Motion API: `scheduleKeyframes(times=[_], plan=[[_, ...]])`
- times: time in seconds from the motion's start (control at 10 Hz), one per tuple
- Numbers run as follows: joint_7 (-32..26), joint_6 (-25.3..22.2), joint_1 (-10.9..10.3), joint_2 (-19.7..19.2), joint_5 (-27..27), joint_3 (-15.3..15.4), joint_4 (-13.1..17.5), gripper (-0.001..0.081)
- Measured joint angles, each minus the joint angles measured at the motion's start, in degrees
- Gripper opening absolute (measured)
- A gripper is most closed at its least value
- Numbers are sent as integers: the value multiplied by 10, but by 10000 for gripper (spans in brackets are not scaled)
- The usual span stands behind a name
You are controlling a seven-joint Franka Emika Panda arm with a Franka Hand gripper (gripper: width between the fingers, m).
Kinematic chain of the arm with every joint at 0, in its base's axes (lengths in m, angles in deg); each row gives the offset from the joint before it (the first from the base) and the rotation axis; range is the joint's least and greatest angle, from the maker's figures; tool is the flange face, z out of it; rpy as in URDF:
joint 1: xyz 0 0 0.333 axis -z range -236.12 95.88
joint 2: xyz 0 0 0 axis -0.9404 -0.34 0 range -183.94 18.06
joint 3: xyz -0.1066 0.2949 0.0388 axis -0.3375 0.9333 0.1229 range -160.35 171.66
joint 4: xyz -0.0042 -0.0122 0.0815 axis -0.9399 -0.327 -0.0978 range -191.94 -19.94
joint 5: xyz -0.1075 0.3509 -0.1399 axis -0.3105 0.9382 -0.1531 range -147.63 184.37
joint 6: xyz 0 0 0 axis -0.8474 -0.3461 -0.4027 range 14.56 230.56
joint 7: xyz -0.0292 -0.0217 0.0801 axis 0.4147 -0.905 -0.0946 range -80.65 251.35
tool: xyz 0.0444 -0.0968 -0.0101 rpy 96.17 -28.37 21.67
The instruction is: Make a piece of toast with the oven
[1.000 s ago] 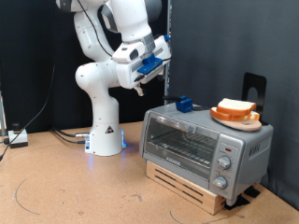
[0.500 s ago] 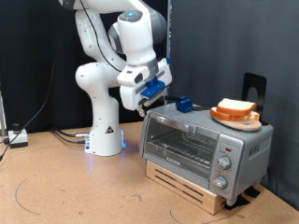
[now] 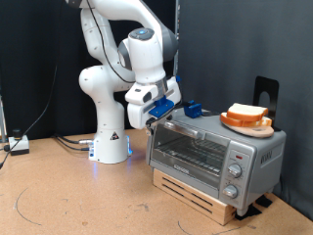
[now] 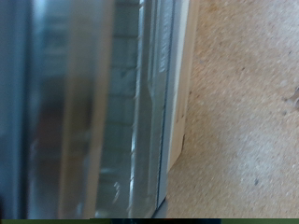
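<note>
1 oven point(image 3: 215, 149), 2 slices point(image 3: 248, 115), 1 pincer point(image 3: 152, 117)

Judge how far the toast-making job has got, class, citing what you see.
Barely begun. Done: nothing visible; the oven door is shut. In hand: the pincer hangs at the oven's upper corner on the exterior view's left. Left: the bread sits on the tan plate atop it.

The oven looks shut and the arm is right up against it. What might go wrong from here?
The tool hangs close to the top corner of the oven on the exterior view's left, so it might bump the casing rather than meet the handle. A knock could shake the tan plate carrying bread on top.
</note>
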Motion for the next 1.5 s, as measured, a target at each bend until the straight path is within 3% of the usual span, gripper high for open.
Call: scheduleKeyframes(times=[0.4, 0.9, 1.5], plan=[[3, 10, 5, -16, 3, 0, 8, 809], [11, 4, 48, -48, -35, -11, 30, 809], [10, 19, 83, -105, -75, -20, 55, 809]])
